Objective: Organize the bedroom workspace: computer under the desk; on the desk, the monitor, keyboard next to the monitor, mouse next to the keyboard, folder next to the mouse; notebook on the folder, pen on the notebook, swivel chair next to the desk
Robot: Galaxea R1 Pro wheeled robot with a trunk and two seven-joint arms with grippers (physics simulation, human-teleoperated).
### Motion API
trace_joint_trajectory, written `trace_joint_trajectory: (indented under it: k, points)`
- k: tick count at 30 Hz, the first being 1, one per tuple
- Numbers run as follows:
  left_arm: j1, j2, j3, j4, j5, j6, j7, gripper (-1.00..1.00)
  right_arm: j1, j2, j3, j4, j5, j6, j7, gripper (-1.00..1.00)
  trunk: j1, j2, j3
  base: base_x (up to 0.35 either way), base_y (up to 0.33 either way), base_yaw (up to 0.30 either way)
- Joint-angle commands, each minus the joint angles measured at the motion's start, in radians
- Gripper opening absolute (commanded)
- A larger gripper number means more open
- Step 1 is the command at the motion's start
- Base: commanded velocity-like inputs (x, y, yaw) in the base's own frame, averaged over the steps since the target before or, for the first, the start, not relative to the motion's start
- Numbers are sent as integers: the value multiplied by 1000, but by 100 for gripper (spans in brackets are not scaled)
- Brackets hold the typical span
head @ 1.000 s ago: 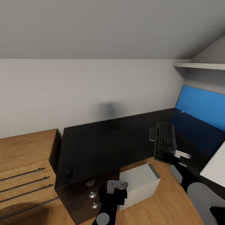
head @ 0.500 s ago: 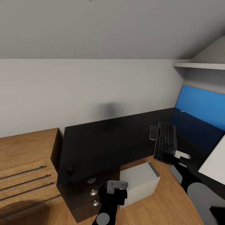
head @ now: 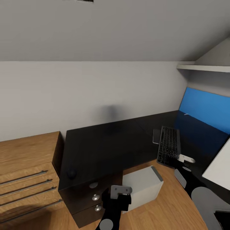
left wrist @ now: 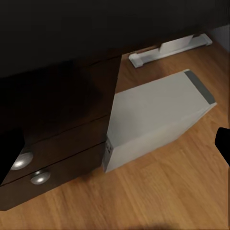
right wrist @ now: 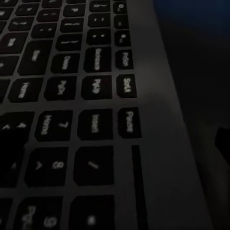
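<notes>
Keyboard [head: 168, 145] lies at the right middle of the head view, on the black desk [head: 105, 143]. The right gripper [head: 184, 158] sits at its near edge; I cannot tell how its jaws stand. The white computer [head: 143, 187] stands on the floor below the desk. The left gripper [head: 119, 190] hangs beside it, jaws unclear too.
</notes>
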Motion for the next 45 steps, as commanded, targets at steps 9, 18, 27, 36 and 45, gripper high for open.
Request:
trace_joint_trajectory:
  k: [9,18,27,36,45]
  points:
    - [-1,0,-4,2,8,3,8,100,0,1,1,-7,-10,-31,1,100,-35,63,27,0,0,0]
    - [-1,0,-3,3,8,3,7,100,2,8,2,-21,-15,-82,0,100,-69,126,56,0,0,0]
    - [-1,0,-2,4,8,4,7,100,27,55,2,-173,-17,-61,-2,100,-104,189,84,0,0,0]
    - [-1,0,-2,4,8,4,7,100,225,102,1,-575,-27,171,-4,100,-138,252,112,0,0,0]
    - [-1,0,-2,2,7,3,10,100,291,119,-3,-707,-282,272,-6,100,-146,266,118,0,0,0]
